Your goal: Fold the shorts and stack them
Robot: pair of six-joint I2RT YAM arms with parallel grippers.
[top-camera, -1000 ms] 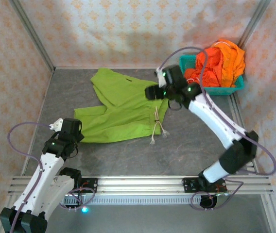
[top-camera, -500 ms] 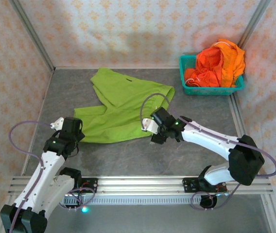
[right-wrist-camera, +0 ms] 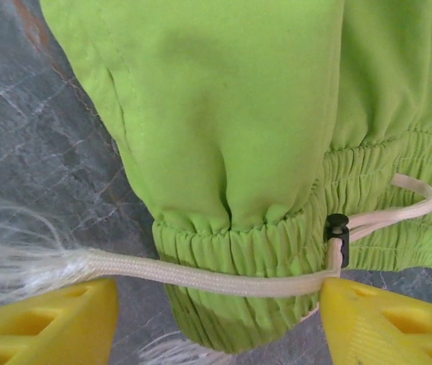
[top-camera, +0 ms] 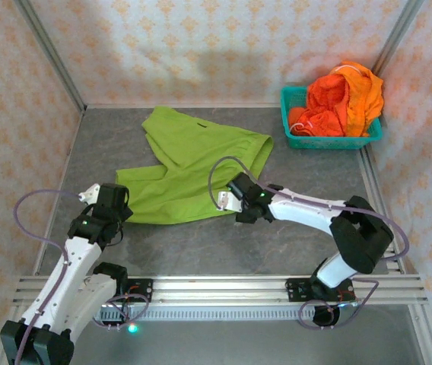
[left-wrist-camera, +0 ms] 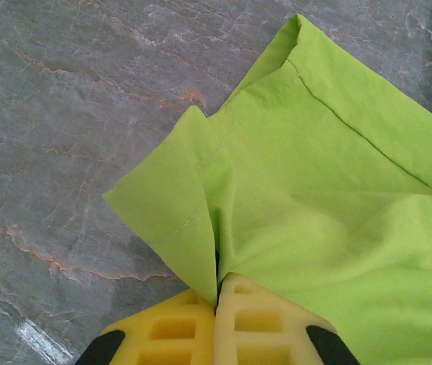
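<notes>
Looking at the lime green shorts (top-camera: 189, 171), you have them spread unfolded on the table (top-camera: 292, 243), left gripper (left-wrist-camera: 217, 293) clenched on a leg hem (left-wrist-camera: 189, 228), right gripper (right-wrist-camera: 216, 308) gaping astride the drawstring (right-wrist-camera: 201, 279) (not pinching it). The orange shorts (top-camera: 345, 95) sit heaped in the teal basket (top-camera: 336, 141) far right: nothing folded or stacked, no writing readable.

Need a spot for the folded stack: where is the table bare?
Bare grey tabletop: between the lime green cloth shorts and the near aluminium rail; also in front of the teal plastic basket. Crowded: mid-table, under the shorts.
</notes>
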